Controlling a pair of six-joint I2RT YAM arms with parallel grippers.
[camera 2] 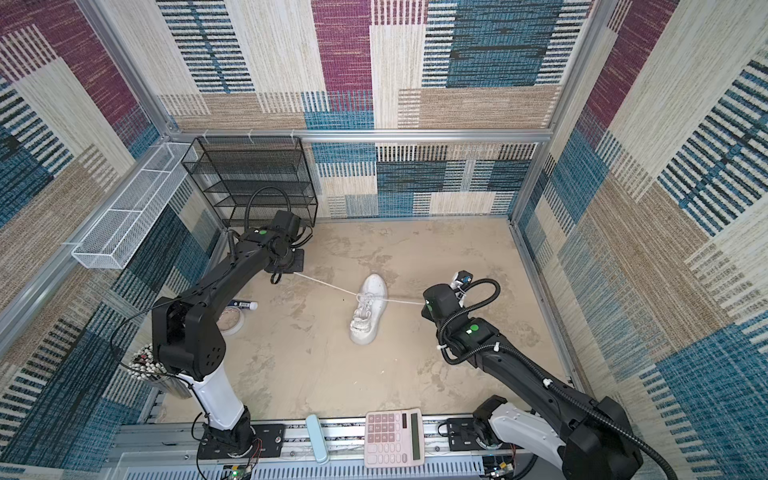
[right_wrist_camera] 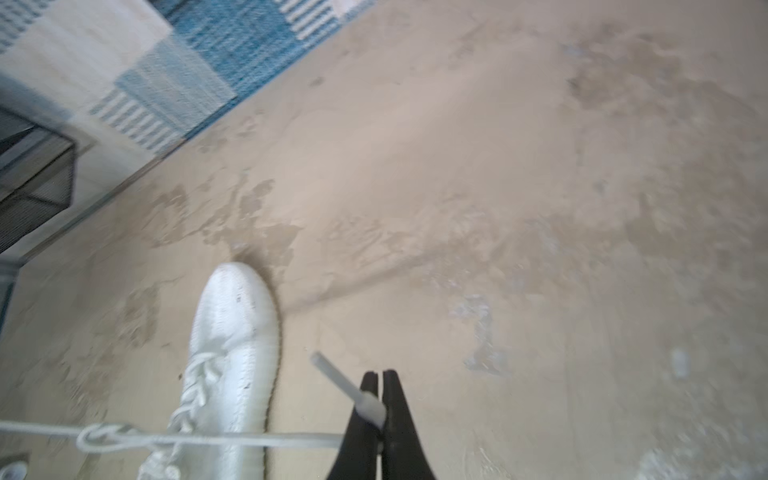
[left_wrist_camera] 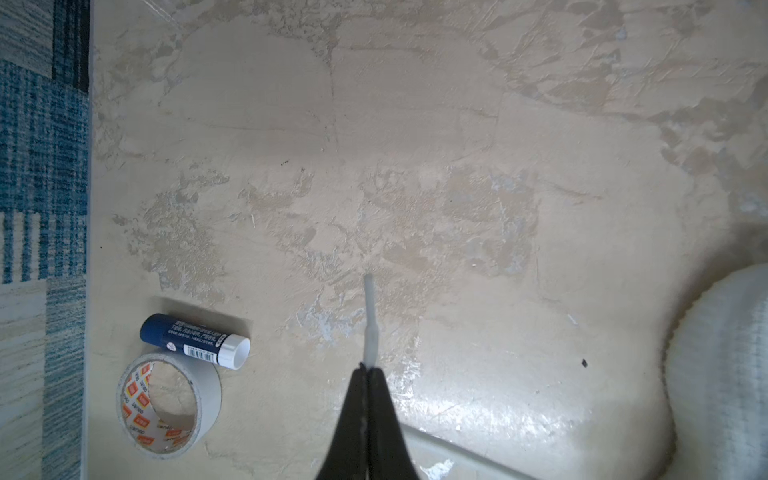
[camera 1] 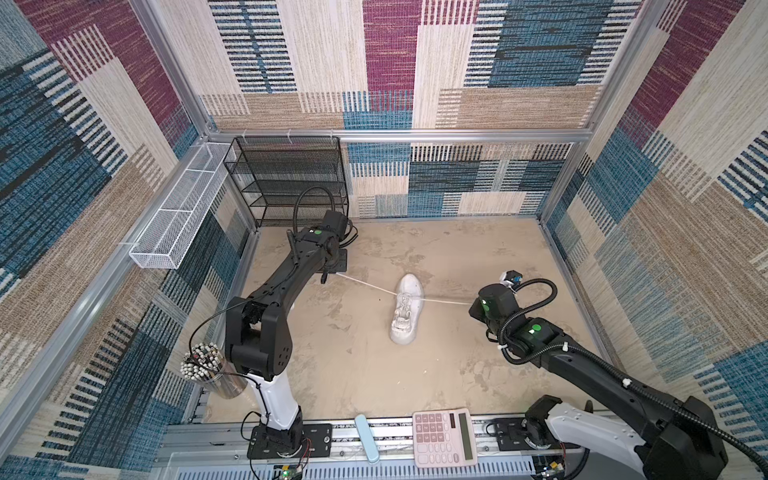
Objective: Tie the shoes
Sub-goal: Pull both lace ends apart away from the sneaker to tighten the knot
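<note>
Shoe (camera 1: 406,309), a single white sneaker, stands on its sole near the middle of the surface (camera 1: 457,374). Its toe points toward the back wall, and it sits between the two arms' jaws, apart from both. Its two laces are drawn out sideways in a nearly straight line. The left lace (camera 1: 365,284) runs to the left jaws, which are pressed together on it just behind its tip. The right lace (camera 1: 446,301) runs to the right jaws, likewise clamped on it near its end. The strands cross in a small twist (right_wrist_camera: 104,436) above the shoe. A metal cup (camera 1: 226,388) by the left arm's base holds a bundle of pencils (camera 1: 201,359). One black mesh rack (camera 1: 291,178) stands in the back corner, and one white mesh basket (camera 1: 178,212) hangs on the left wall. One calculator (camera 1: 444,436) and one pale blue case (camera 1: 366,438) lie at the near edge. One tape roll (left_wrist_camera: 166,405) and one glue stick (left_wrist_camera: 195,340) lie side by side.
</note>
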